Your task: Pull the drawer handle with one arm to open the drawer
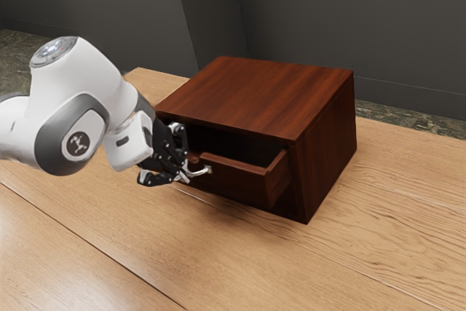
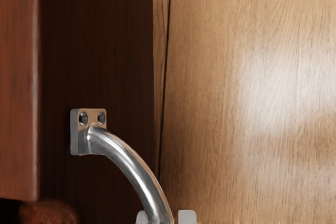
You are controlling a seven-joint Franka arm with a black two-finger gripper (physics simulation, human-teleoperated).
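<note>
A dark red-brown wooden cabinet (image 1: 255, 92) stands on the table, and its single drawer (image 1: 244, 178) sticks partly out toward the exterior view's left. A curved silver handle (image 1: 199, 171) is on the drawer front. My black gripper (image 1: 180, 173) is at that handle, shut on it. In the wrist view the metal handle (image 2: 123, 158) arcs from its screwed mounting plate (image 2: 87, 129) on the drawer front (image 2: 100, 51) down between two pale fingertips (image 2: 142, 216), which touch it from both sides.
The cabinet rests on a light wooden table (image 1: 306, 267) that stretches wide in front of and beside the drawer. The same tabletop (image 2: 252, 103) lies under the hand. Dark grey walls stand behind the table.
</note>
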